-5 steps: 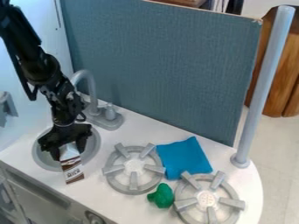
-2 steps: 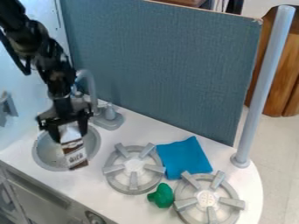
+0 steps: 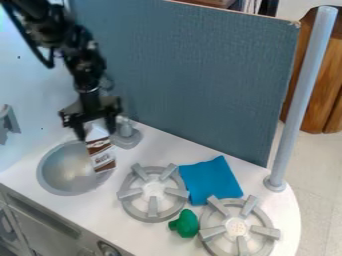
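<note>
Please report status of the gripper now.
Gripper shut on small carton, held beside sink basin. Green toy and blue cloth lie apart.

The brown-and-white carton (image 3: 101, 152), earlier held across the front rim of the sink bowl (image 3: 60, 172), is now held by the gripper (image 3: 97, 133) at the bowl's right rim, farther back; more of the bowl's inside is exposed.

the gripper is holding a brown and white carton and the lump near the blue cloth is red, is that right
Not quite: the lump is green, as the camera view shows. It is near the blue cloth, and the gripper is holding a brown and white carton.
</note>
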Controlling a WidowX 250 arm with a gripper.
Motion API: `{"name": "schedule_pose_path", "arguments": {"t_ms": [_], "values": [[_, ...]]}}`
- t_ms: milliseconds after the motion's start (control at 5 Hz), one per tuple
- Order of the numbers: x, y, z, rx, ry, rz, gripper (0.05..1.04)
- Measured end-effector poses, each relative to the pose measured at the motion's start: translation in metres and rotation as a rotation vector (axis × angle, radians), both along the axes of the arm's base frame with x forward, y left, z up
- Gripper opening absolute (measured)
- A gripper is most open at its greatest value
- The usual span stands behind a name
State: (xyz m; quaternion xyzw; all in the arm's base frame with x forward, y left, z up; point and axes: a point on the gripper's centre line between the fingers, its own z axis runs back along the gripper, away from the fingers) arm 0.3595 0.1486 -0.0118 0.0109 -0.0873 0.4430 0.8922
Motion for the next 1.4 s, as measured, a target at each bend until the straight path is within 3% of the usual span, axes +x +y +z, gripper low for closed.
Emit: {"name": "schedule_pose_path", "arguments": {"t_ms": [200, 600, 800, 1000, 1200, 1400], "values": [[0.041, -0.001, 0.024, 0.007, -0.059, 0.008, 0.831], [0.115, -0.001, -0.006, 0.023, -0.040, 0.088, 0.831], [0.134, 0.001, -0.031, 0.049, -0.018, 0.104, 0.831], [0.138, 0.002, -0.051, 0.072, 0.004, 0.114, 0.831], [0.130, -0.005, -0.070, 0.063, 0.021, 0.107, 0.831], [0.126, -0.010, -0.071, 0.043, -0.003, 0.106, 0.831]]}}
